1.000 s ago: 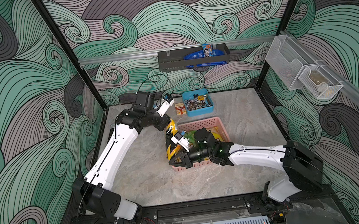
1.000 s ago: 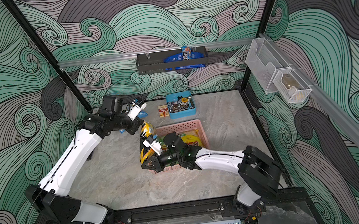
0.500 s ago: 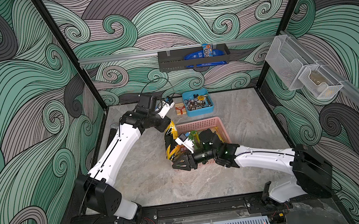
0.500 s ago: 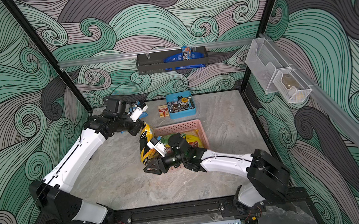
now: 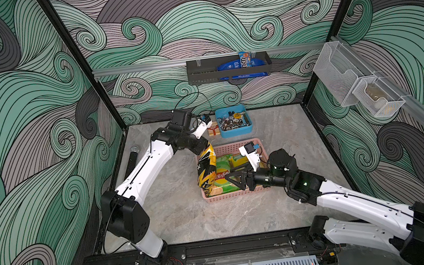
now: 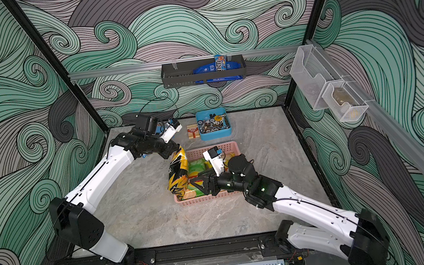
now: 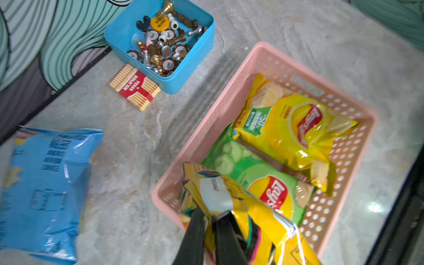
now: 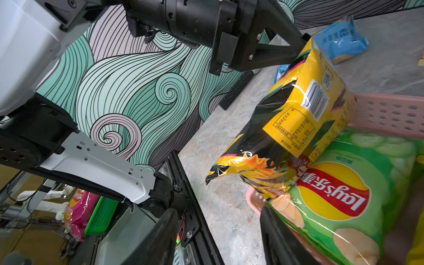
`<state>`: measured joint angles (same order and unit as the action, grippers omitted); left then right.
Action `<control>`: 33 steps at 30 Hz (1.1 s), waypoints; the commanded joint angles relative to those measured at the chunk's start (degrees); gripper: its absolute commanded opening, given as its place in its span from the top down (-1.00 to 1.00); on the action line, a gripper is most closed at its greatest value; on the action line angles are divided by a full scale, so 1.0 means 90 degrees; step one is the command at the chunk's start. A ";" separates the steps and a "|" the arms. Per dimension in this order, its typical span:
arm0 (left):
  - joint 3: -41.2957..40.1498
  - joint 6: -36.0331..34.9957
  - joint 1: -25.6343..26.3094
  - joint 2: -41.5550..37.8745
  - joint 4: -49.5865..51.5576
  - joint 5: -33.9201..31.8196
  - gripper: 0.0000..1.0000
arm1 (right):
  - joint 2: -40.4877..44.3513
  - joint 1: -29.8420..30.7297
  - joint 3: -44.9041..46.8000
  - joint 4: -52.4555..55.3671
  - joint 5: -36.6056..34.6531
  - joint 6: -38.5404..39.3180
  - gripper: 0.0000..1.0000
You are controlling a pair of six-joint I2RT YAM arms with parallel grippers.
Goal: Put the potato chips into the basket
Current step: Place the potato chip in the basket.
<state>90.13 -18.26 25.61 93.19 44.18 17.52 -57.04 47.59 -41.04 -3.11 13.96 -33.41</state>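
The black-and-yellow potato chips bag (image 5: 205, 167) (image 6: 178, 171) stands nearly upright at the left end of the pink basket (image 5: 230, 196) (image 7: 206, 128). Its lower end rests on the green bag (image 7: 263, 181) (image 8: 344, 195). My left gripper (image 7: 212, 220) (image 5: 206, 148) pinches its top seam. A yellow bag (image 7: 293, 128) lies in the basket's right half. The light blue bag (image 7: 46, 179) (image 8: 341, 39) lies on the table beyond the left arm. My right gripper (image 8: 220, 231) (image 5: 232, 176) hovers open over the basket's front, empty, just right of the standing bag (image 8: 298, 110).
A blue tray (image 5: 234, 121) of chess pieces and chips stands behind the basket, with a red-and-cream box (image 5: 213, 131) beside it. A dark rack (image 5: 227, 68) hangs on the back wall and clear bins (image 5: 352, 84) on the right wall. A black cylinder (image 5: 132, 160) lies by the left wall.
My right gripper has opened, let go of the black-and-yellow bag's lower end and drawn back to the right over the basket. The left gripper has carried the bag's top slightly toward the basket.
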 commanded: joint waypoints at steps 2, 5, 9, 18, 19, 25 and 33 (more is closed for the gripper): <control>0.0336 0.0218 0.0117 0.0083 -0.0094 0.1030 0.29 | 0.0109 -0.0023 -0.0006 0.0450 -0.0516 0.0232 -0.21; 0.0387 0.0251 0.0125 0.0163 -0.0088 0.1272 0.12 | 0.0048 -0.0017 -0.0227 0.0703 -0.0508 0.0407 -0.21; 0.0667 0.0398 0.0083 0.0033 0.0116 0.0743 -0.15 | -0.0269 -0.0003 -0.0784 0.1109 -0.0375 0.0753 -0.19; -0.0253 0.1155 -0.1618 -0.1589 -0.0617 0.0289 -0.66 | -0.2057 0.0257 -0.2753 0.2348 -0.0484 0.1598 -0.11; -0.0535 0.1189 -0.1835 -0.1756 -0.0708 0.0173 -0.67 | -0.2288 0.0310 -0.3011 0.2490 -0.0537 0.1705 -0.11; -0.2229 0.1142 -0.2883 -0.2430 -0.1082 -0.0270 -0.68 | -0.3834 0.0508 -0.4274 0.2933 -0.0626 0.2091 -0.11; -0.3724 0.0718 -0.3226 -0.2537 -0.1397 0.0631 -0.69 | -0.4702 0.0512 -0.4540 0.3261 -0.0855 0.2542 -0.10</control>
<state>57.08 -9.28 -3.25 70.63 34.09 18.15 -99.94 52.47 -82.70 23.46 7.97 -13.08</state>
